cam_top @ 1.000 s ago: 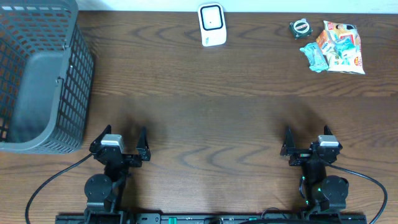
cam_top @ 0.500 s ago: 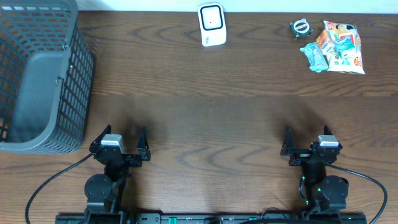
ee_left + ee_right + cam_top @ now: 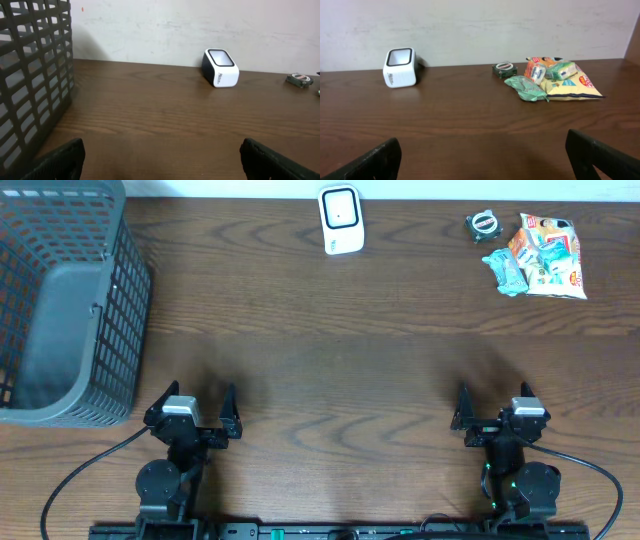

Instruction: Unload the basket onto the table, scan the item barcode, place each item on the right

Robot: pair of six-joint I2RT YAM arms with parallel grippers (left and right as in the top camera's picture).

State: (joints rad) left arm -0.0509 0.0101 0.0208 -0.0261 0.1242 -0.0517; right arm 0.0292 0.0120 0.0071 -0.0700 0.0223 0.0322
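The white barcode scanner [image 3: 341, 220] stands upright at the table's far edge, its dark window visible in the left wrist view [image 3: 220, 67] and the right wrist view [image 3: 400, 67]. The items are a pile of colourful snack packets [image 3: 540, 255] at the far right [image 3: 555, 77], with a teal wrapped bar [image 3: 526, 88] in front. My left gripper [image 3: 197, 394] and right gripper [image 3: 494, 398] hover near the front edge, both open and empty, far from scanner and items. Bare wood lies between the left gripper's [image 3: 161, 160] fingers and between the right gripper's [image 3: 485, 157] fingers.
A dark grey mesh basket [image 3: 60, 300] fills the far left corner and looms at the left of the left wrist view [image 3: 30, 75]. A small green round object [image 3: 483, 225] sits next to the packets. A pale wall runs behind the table.
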